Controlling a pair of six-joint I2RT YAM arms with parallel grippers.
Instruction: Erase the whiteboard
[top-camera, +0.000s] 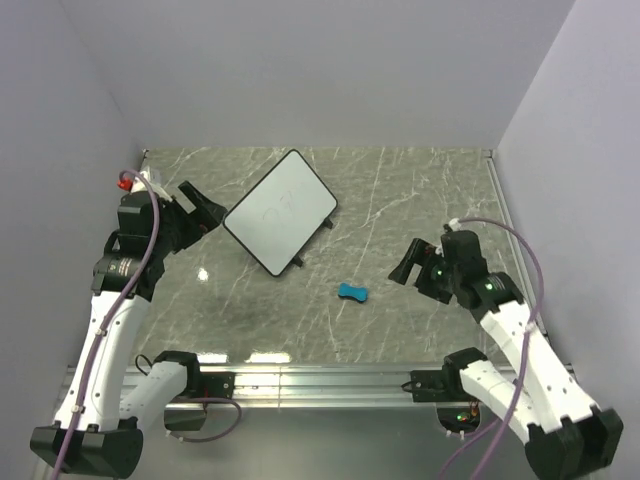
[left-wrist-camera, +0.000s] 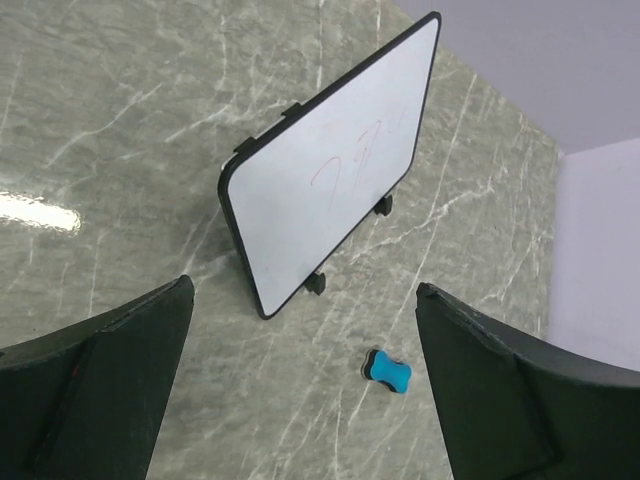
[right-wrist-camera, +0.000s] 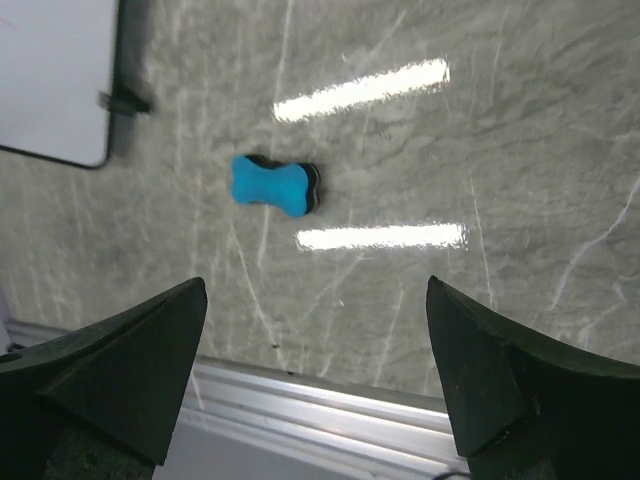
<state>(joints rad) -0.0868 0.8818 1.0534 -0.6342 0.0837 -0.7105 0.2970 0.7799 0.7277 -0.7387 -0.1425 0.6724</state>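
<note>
The whiteboard (top-camera: 280, 211) stands tilted on the marble table, turned at an angle, with faint red pen marks on it; it also shows in the left wrist view (left-wrist-camera: 330, 165) and its corner in the right wrist view (right-wrist-camera: 55, 75). A small blue bone-shaped eraser (top-camera: 352, 292) lies on the table in front of the board, seen too in the left wrist view (left-wrist-camera: 387, 370) and the right wrist view (right-wrist-camera: 275, 185). My left gripper (top-camera: 203, 211) is open and empty, just left of the board. My right gripper (top-camera: 408, 264) is open and empty, right of the eraser.
Grey walls close the table on the left, back and right. An aluminium rail (top-camera: 320, 380) runs along the near edge. A red cable fitting sits on my left arm's wrist.
</note>
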